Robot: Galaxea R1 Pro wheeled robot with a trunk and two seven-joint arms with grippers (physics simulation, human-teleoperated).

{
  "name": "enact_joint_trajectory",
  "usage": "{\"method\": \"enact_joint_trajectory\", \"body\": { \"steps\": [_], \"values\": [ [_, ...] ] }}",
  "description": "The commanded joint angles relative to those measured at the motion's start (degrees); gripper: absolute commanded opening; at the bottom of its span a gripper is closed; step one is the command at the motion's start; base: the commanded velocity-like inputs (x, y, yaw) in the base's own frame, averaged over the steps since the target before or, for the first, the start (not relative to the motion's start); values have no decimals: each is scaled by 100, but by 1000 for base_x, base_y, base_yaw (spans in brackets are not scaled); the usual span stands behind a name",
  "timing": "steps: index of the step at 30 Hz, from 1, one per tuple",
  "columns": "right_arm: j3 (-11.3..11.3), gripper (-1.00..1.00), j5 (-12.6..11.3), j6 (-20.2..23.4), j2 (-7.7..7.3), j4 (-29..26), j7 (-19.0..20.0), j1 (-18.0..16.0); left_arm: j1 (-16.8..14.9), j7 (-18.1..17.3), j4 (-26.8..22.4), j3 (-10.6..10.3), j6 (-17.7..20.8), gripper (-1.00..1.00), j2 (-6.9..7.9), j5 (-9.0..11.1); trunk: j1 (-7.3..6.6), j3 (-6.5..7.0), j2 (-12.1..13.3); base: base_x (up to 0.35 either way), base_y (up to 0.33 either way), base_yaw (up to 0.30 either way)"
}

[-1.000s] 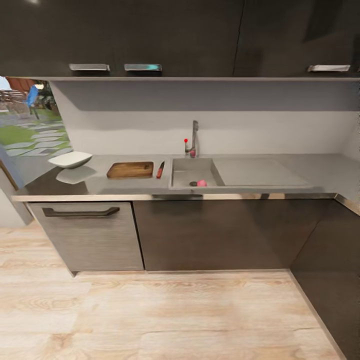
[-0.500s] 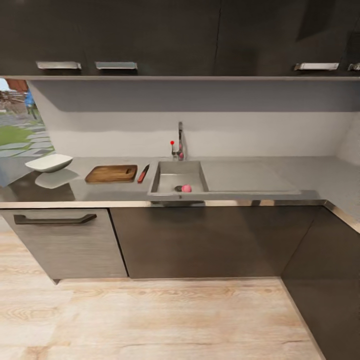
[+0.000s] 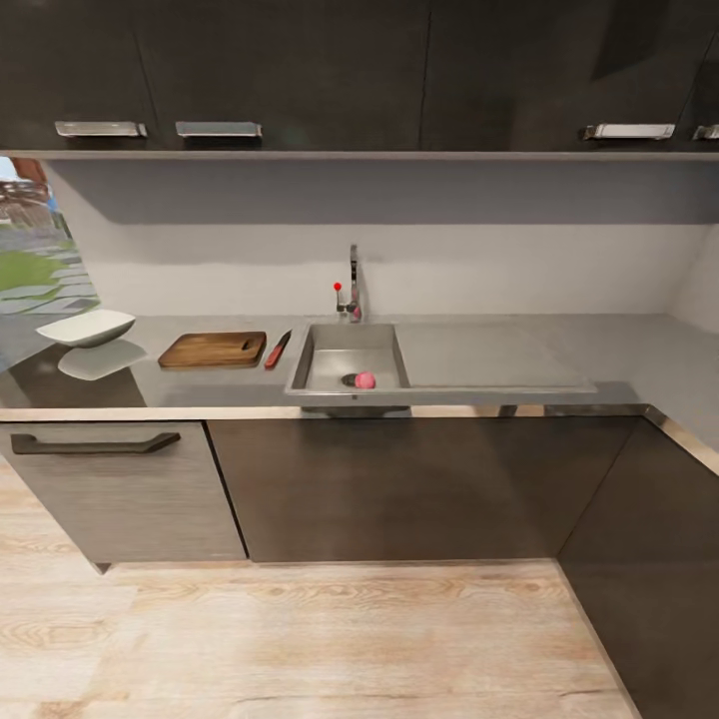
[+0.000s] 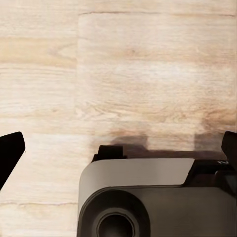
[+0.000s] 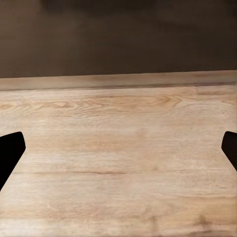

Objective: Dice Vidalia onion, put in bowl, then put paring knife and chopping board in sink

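Dark wall cabinets (image 3: pixel 300 70) overhang the desk (image 3: pixel 619 355) across the frame's top. At center, the faucet (image 3: pixel 354 285) rises behind the sink (image 3: pixel 345 364). Right of the sink, the desk lies bare.

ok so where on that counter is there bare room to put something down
Widest bare patch: the flat drainboard right of the sink basin, on toward the corner. A narrow strip of countertop runs along the front edge. Crowded at left: bowl, chopping board and paring knife sit close together.

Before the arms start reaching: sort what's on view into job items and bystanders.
Job items: Vidalia onion in the sink; chopping board; paring knife beside it; bowl; countertop.

Bystanders: faucet; upper cabinets; drawer front; wooden floor.
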Motion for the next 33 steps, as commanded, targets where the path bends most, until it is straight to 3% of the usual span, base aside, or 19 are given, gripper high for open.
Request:
{"method": "enact_joint_trajectory", "body": {
  "steps": [1,8,33],
  "values": [
    [-35,100,61,-12,-2,3,-31,-1,0,5,-76,1,-5,100,1,21,0,-4,-2,1,-1,0],
    [-35,100,61,-12,-6,3,-31,-1,2,17,-273,2,22,100,15,21,0,-4,-2,0,0,0],
    [-35,100,61,-5,3,3,-31,0,0,27,-297,2,34,100,2,21,-549,445,1000,0,0,0]
  ]
}}
